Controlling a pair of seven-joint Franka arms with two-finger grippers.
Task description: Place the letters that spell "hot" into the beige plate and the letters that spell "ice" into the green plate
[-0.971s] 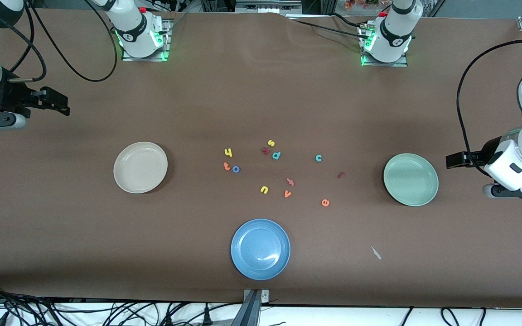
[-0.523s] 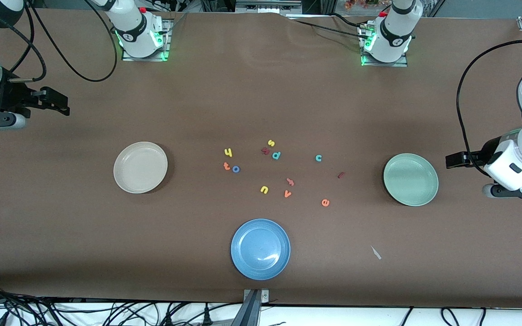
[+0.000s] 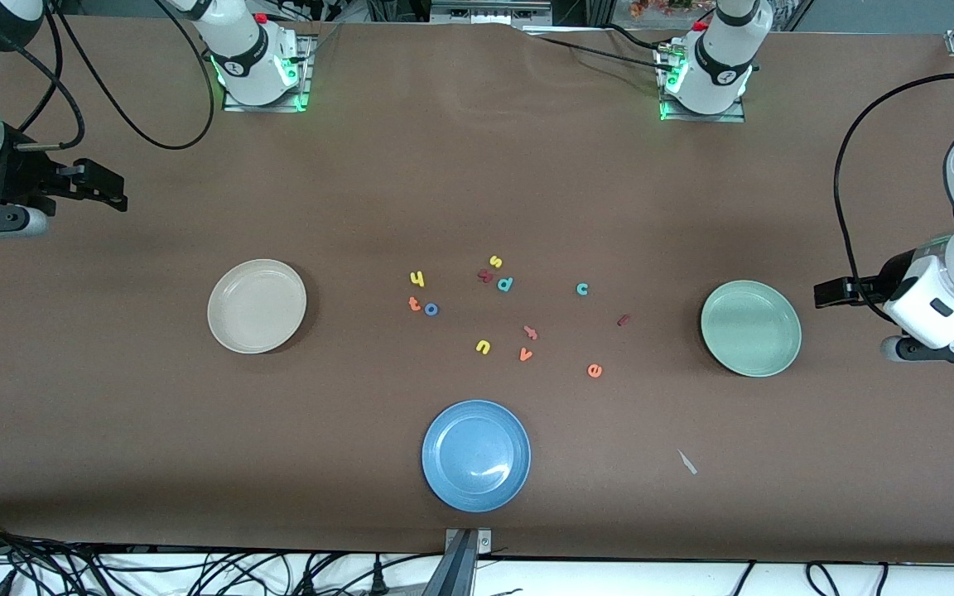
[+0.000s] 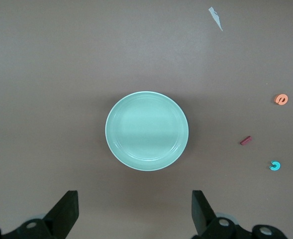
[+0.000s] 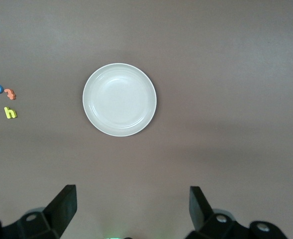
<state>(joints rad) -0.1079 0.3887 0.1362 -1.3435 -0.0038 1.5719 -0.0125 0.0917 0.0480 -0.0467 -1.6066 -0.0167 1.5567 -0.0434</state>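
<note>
Left gripper [image 4: 134, 211] bottom of its wrist frame, right gripper [image 5: 131, 209] likewise: both wide open, empty, waiting

In both wrist views each claw is cut off by the picture's lower edge: of the left claw [image 4: 134, 211] and the right claw [image 5: 132, 209] only the dark fingertips show, the bodies out of frame. In the front view both arms run off the side edges, so their upper links are unseen. The dark red wide letter [image 3: 485, 276], just beside the teal d [image 3: 505, 284], is too small to read. An orange letter [image 3: 531, 333] just above the v [image 3: 525, 355] is likewise unreadable. A pale sliver [image 3: 687, 462] on the counter [image 3: 113, 414], nearer the camera than the green plate [image 3: 792, 348], is too small to identify.
</note>
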